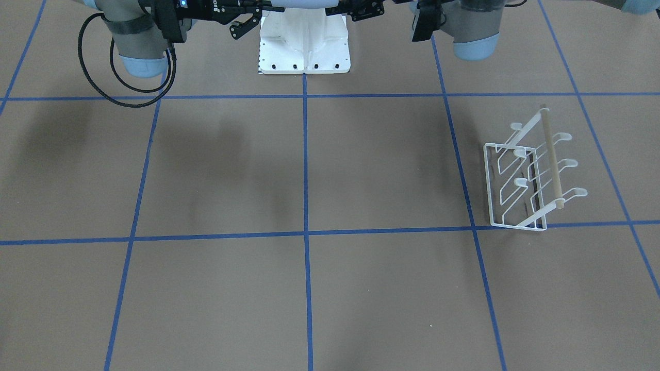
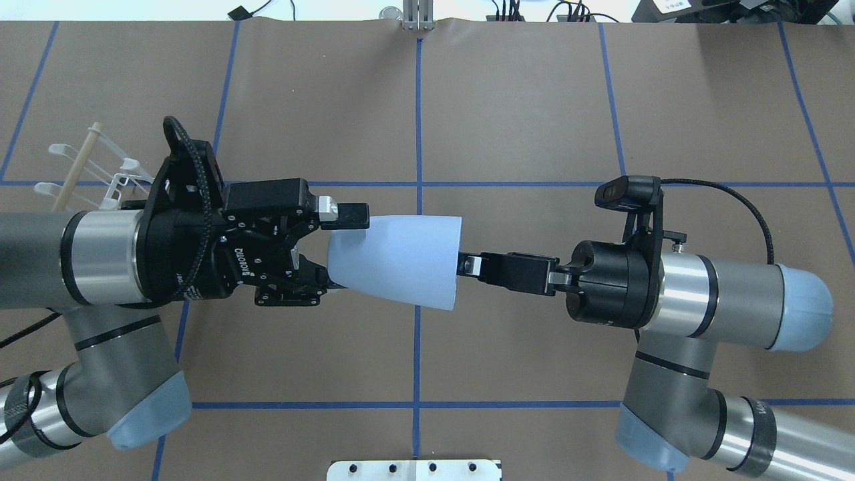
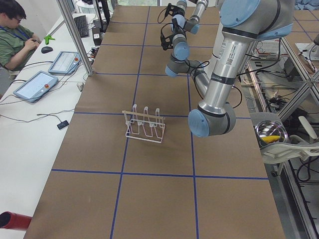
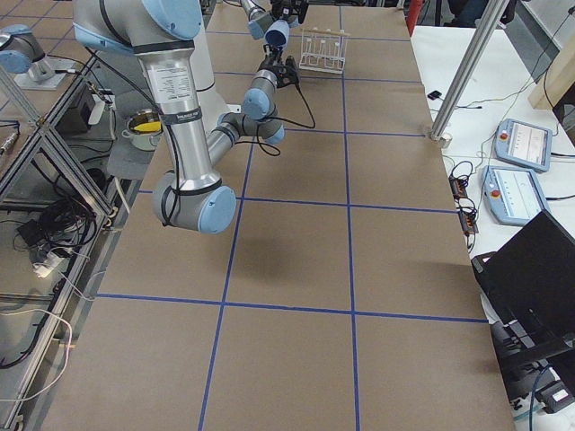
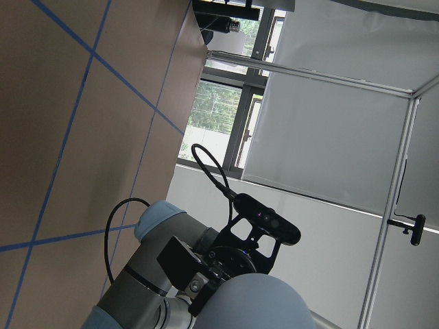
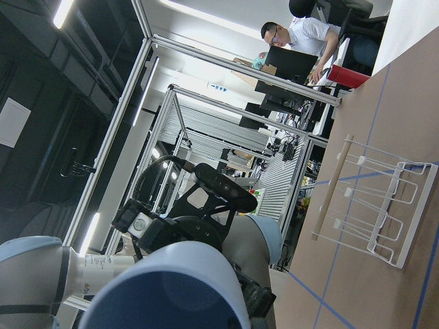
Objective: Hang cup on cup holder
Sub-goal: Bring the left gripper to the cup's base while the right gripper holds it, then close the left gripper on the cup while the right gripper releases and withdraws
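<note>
The pale blue-grey cup (image 2: 401,260) lies on its side in mid-air between my two grippers, rim toward the right arm. My left gripper (image 2: 347,250) has its fingers wide open at the cup's narrow base. My right gripper (image 2: 467,264), seen edge-on, is shut on the cup's rim. The cup also fills the bottom of the left wrist view (image 5: 254,301) and of the right wrist view (image 6: 164,288). The white wire cup holder (image 1: 531,175) with its wooden rod stands on the table on my left side. In the overhead view the cup holder (image 2: 87,167) is partly hidden behind the left arm.
The brown table (image 1: 309,288) carries a blue tape grid. The white robot base (image 1: 304,46) is at the middle near edge. Operators sit at side desks with tablets (image 3: 37,84). A black cable (image 1: 118,82) hangs from the right arm.
</note>
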